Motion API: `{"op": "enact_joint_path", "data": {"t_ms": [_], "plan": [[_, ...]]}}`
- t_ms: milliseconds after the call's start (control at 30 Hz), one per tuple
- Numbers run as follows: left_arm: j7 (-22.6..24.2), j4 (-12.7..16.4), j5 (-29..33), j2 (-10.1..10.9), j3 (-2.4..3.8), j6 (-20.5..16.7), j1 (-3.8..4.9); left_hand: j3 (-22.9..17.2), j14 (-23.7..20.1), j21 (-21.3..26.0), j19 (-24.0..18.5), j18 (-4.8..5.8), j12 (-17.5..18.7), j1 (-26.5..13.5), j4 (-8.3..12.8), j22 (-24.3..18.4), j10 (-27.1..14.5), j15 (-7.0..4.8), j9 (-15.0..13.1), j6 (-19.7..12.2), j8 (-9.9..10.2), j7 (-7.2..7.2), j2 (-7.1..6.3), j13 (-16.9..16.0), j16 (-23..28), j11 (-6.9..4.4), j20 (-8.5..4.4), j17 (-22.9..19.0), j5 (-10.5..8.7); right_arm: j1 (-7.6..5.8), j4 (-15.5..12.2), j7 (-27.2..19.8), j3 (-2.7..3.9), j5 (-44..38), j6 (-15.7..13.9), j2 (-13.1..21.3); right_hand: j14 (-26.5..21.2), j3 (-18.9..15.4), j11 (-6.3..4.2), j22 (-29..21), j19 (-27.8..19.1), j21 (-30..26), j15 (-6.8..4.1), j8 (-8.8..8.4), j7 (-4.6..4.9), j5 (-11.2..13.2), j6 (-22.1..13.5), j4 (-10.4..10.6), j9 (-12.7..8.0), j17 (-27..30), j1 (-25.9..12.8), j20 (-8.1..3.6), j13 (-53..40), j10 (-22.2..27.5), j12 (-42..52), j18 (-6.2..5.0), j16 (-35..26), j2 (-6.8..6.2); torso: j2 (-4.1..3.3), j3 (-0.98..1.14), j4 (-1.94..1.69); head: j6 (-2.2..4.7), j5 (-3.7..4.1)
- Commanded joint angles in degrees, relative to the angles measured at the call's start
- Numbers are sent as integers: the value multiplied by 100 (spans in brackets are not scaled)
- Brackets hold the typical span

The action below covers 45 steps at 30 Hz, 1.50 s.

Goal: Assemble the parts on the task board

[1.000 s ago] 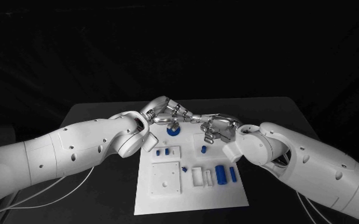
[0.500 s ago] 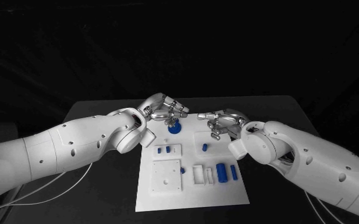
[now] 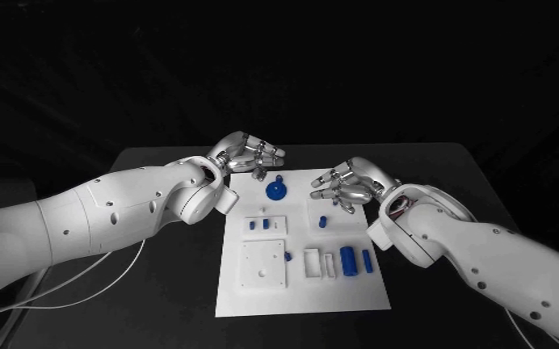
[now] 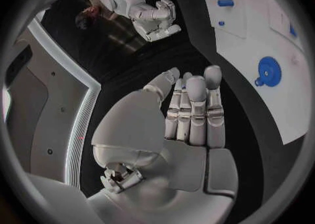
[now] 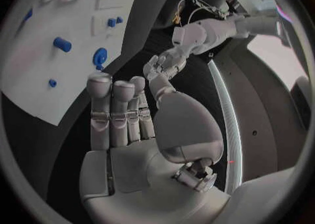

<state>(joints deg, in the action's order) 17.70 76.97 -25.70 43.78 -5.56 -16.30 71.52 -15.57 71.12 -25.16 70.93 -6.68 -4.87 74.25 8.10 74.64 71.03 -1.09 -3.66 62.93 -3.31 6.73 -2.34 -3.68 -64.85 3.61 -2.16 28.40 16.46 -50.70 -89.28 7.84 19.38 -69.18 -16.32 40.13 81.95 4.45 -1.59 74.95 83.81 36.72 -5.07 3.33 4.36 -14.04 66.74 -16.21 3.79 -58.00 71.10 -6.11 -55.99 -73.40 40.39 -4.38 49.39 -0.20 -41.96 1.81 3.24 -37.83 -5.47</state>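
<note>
Round blue part [image 3: 275, 191] lying at the upper centre of the task board [image 3: 350, 300], between the empty, straight-fingered left hand [image 3: 247, 153], slightly nearer, and the likewise released right hand [image 3: 350, 182].

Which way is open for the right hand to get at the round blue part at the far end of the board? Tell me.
Probably yes, straight across. The right hand hovers empty beside the round blue part, with bare task board between them. The left hand sits off the board's far corner, out of that path.
</note>
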Motion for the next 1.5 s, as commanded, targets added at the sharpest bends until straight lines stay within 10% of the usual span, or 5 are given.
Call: {"op": "enact_joint_path", "data": {"t_ms": [33, 633, 1100, 1500], "plan": [[161, -10, 443, 2, 2, -142, 7, 7, 15, 79, 15, -3, 16, 4, -58, -48, -24, -3, 2, -29, -27, -17, -65, 8, 68, -11, -12, -24, -21, 60, -130, 282, -17, -1956, 0, -3, 42, -34, -7, 459, 98, 59, 5, 23, -1, 51, -57, 13, -7, -40, -9, 5, -25, -67, 46, 19, 54, -76, 21, -10, 14, -59, -43], [229, -48, 720, -38, -6, -197, 6, 87, -8, 446, 92, 58, 14, 22, -101, -118, 32, -13, 1, -3, -30, -28, -79, 8, 291, -26, -29, -22, -97, 177, -183, 1731, -879, -4141, 471, -556, 164, 1200, 0, 558, 126, 862, 58, 25, -54, 1109, 136, 1005, -12, -841, 142, 46, -1152, -477, 1215, 79, 751, -896, 65, -56, 19, -227, -144], [199, 8, 729, -86, -8, -177, 6, 147, 8, 534, 140, 66, 8, 44, -92, -41, 50, -20, 2, 5, -27, -35, -66, 8, 302, -35, -37, 13, -160, 273, 169, 2221, -1180, -4499, 632, -1052, 182, 1328, -10, 565, 122, 961, 47, 27, -94, 1125, 247, 1314, -11, -909, 74, 24, -1267, -543, 1235, 115, 786, -1008, 55, -39, 19, -315, -174], [175, 41, 729, -106, -10, -172, 6, 162, 9, 554, 149, 67, 6, 51, -88, -23, 52, -21, 3, -7, -24, -33, -63, 7, 303, -36, -38, 19, -174, 343, 400, 2248, -1308, -4608, 630, -1327, 198, 1257, -25, 579, 134, 1046, 37, 26, -122, 1127, 312, 1497, -10, -958, 25, 10, -1327, -585, 1266, 134, 833, -1037, 56, -36, 29, -367, -214]]}}
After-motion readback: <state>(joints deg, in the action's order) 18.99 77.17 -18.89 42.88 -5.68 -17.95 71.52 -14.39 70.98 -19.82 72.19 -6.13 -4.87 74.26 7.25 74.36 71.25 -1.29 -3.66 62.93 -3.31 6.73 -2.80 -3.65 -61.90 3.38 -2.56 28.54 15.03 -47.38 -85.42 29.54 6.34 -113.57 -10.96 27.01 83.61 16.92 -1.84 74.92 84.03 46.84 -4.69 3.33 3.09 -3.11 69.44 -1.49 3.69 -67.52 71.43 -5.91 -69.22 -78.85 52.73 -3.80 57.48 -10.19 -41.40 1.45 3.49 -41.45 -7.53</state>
